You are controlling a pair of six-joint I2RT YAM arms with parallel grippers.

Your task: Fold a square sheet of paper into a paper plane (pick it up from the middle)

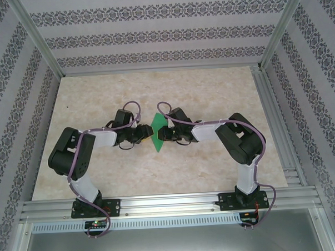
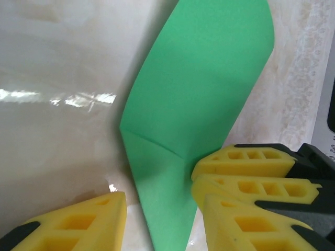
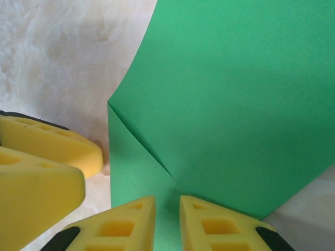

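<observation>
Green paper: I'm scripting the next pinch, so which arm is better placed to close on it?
Right, probably: the left gripper is open but beside the green paper's left edge, so it must move over first. The right gripper is over it, nearly closed, with a gap still between its fingertips.

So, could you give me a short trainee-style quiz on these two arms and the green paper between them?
1. True or false: the thin bright green sheet of paper lies flat and uncreased on the pale marbled table.
2. Which is shut on the paper? A. the left gripper B. the right gripper C. neither
3. Fill in: the left gripper's jaws stand ___.
Key: 1 false, it curves and bears a crease; 2 C; 3 open.
</observation>
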